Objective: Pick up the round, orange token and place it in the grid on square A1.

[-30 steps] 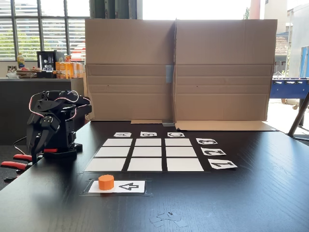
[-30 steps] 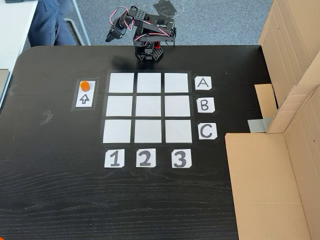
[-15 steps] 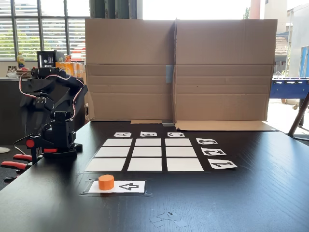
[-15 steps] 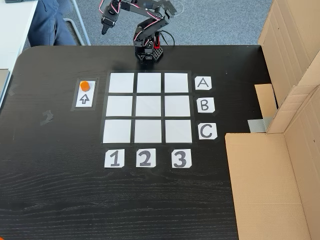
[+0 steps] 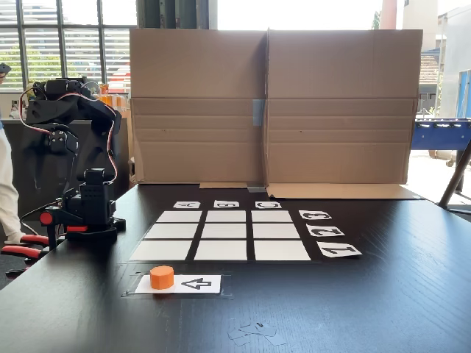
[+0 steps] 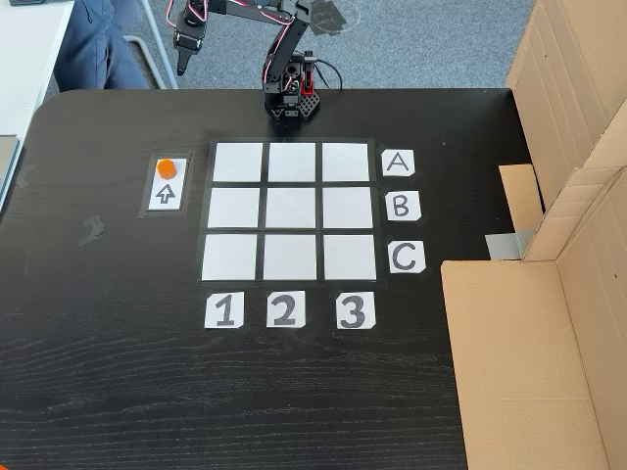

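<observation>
Token sat upright on the arrow card, at the card's end nearest the arrowhead — in the top-down fixed view it was the orange dot just left of the grid, level with the A row. Not yet touched. Square A1 was the corner cell in line with the "A" card and the "1" card, nearest the token, bare white; in the low fixed view the same cell sat at the near left corner.

Arm base stood at the far edge of the surface in the top-down view. Tool hung raised off that edge, well apart from the token, pointing down. Tool looked narrow, fingers close together with nothing between them, but it was small and dark in both fixed views, so I could not tell for sure.

Handling, judged: the token looked like stiff, light plastic — short cylinder, flat top, smooth wall, so possibly slippery. Best hold would be across the round side wall, low and centred, fingers straddling from above. It was short, so fingertips would have to come down almost to the card. Loose paper card might shift or lift if scraped. Cardboard walls stood behind the grid, out of the way.
</observation>
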Available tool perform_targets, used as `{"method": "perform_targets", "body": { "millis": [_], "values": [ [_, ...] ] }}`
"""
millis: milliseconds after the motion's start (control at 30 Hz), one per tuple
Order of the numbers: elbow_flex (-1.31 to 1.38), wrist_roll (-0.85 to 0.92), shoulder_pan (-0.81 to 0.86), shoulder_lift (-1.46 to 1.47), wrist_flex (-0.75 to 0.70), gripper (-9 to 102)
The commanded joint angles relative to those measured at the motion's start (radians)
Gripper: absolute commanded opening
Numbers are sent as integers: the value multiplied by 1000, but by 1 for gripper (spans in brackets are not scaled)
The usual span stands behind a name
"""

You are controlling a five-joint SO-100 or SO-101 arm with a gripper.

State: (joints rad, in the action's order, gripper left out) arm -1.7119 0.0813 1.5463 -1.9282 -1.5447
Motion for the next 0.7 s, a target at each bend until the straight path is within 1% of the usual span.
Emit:
{"method": "perform_targets", "body": {
  "millis": [0, 300, 667],
  "values": [
    [63, -25, -54, 61, -2, 19],
    [132, -92, -207, 216, -2, 21],
    [199, -186, -370, 316, 9, 27]
  ]
}}
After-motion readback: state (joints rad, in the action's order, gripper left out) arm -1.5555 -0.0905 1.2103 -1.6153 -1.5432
